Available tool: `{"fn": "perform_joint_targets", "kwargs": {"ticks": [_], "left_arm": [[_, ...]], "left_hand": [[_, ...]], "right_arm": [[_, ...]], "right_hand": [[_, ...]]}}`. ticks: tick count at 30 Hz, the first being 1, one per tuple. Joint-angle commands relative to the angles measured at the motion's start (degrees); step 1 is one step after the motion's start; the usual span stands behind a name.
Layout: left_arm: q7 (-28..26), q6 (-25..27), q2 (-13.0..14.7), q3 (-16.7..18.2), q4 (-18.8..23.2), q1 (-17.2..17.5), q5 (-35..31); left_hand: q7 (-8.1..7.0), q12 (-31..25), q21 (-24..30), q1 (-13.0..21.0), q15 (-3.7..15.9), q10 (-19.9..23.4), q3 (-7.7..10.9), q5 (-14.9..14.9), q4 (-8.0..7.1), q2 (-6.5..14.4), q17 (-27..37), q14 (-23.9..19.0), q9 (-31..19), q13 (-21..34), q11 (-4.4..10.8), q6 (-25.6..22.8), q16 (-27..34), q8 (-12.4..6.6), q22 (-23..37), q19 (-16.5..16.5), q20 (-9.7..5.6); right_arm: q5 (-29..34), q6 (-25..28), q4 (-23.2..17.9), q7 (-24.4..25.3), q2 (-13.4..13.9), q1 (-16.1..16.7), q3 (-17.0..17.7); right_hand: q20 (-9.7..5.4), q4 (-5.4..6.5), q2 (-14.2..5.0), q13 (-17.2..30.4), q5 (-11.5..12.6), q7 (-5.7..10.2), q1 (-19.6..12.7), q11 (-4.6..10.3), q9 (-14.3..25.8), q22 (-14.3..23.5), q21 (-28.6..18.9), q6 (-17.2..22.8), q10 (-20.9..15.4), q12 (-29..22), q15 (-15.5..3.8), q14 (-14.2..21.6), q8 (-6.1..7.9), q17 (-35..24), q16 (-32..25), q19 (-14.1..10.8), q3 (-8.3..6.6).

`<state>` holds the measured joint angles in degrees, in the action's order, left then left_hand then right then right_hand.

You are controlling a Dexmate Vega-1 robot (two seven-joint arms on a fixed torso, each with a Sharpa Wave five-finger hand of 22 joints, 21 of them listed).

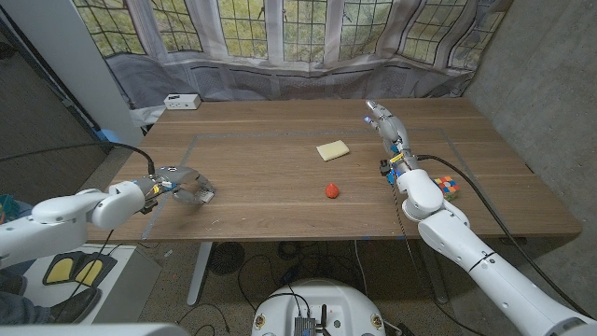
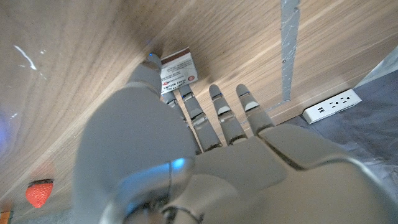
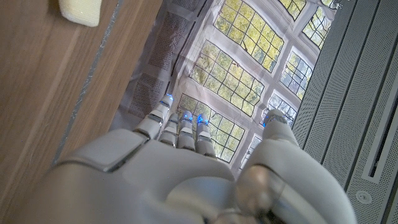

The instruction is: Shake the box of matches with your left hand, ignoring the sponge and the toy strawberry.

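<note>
So from my seat the closest thing to the robot is the left hand [image 1: 184, 184], sitting low over the near left part of the wooden table [image 1: 280, 201], with the box of matches [image 1: 202, 195] right at its fingertips. In the left wrist view the fingers [image 2: 217, 115] are stretched out fairly straight and a bit apart, reaching toward the box of matches [image 2: 179, 73], which lies label up on the wood; the thumb side seems to touch its edge, but I honestly can't tell whether it's pinched or only touched. A bit further along the table, near the middle, is the toy strawberry [image 1: 331, 190], well apart from the box, and it also shows as a red blob in the left wrist view [image 2: 38, 192]. Off on the right side there's a multicoloured cube [image 1: 447, 186] just beside the right arm. Further back sits the yellow sponge [image 1: 332, 149], and the right hand [image 1: 384, 124] is lifted up near it with fingers extended, close together and holding nothing; its wrist view catches a corner of the sponge [image 3: 81, 11]. At the far left corner there's a white power strip [image 1: 181, 101], and behind the table a curtain [image 1: 308, 79] printed with windows.
</note>
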<state>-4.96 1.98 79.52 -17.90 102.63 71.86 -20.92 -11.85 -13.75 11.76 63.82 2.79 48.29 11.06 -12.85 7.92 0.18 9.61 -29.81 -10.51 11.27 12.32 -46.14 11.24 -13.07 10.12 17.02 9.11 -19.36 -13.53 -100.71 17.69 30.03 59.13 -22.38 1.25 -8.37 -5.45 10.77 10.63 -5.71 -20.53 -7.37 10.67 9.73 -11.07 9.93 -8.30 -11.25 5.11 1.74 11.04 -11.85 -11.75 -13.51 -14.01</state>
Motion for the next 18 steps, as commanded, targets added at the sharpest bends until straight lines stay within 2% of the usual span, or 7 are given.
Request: {"fn": "perform_joint_targets", "kwargs": {"ticks": [1,8,18], "left_arm": [[0.3,2.9,0.9,-2.1,1.8,-0.1,1.2],[0.8,4.0,0.9,-3.0,2.2,-0.8,1.8],[1.0,4.3,1.2,-3.8,2.6,-1.5,2.1]], "left_hand": [[0.52,-0.6,0.0,2.4,6.78,3.7,0.48,0.8,0.64,0.8,0.2,-1.6,-0.2,0.2,0.07,-2.9,0.5,-0.43,0.1,0.7,-0.2],[2.48,-0.8,0.0,5.5,6.71,8.5,1.33,2.0,1.11,2.6,0.2,-3.9,-0.2,0.2,0.05,-8.1,0.8,-0.97,0.1,1.3,-0.59],[3.2,-1.3,0.0,7.6,7.37,12.3,1.91,2.4,1.22,4.1,0.2,-5.9,-0.4,0.5,0.0,-12.5,0.8,-1.52,0.0,1.9,-1.21]], "right_arm": [[-0.9,-1.0,0.9,-0.4,-0.3,0.3,0.0],[-0.9,-0.9,0.7,-0.2,-0.2,0.6,0.0],[-0.7,-0.9,0.4,0.1,-0.2,0.8,0.0]], "right_hand": [[0.33,0.17,0.18,0.3,0.0,0.2,-0.1,-0.11,0.1,0.2,-0.1,0.0,-0.5,-0.3,0.33,0.4,0.12,-0.2,-0.4,0.0,-0.14],[0.38,0.19,0.18,0.3,0.0,0.21,-0.1,-0.06,0.1,0.2,-0.1,0.1,-0.6,-0.3,0.3,0.4,0.15,-0.3,-0.4,0.0,-0.13],[0.53,0.21,0.19,0.3,0.0,0.27,0.0,0.04,0.1,0.2,-0.1,0.2,-0.8,-0.3,0.39,0.5,0.19,-0.3,-0.4,0.1,-0.11]]}}
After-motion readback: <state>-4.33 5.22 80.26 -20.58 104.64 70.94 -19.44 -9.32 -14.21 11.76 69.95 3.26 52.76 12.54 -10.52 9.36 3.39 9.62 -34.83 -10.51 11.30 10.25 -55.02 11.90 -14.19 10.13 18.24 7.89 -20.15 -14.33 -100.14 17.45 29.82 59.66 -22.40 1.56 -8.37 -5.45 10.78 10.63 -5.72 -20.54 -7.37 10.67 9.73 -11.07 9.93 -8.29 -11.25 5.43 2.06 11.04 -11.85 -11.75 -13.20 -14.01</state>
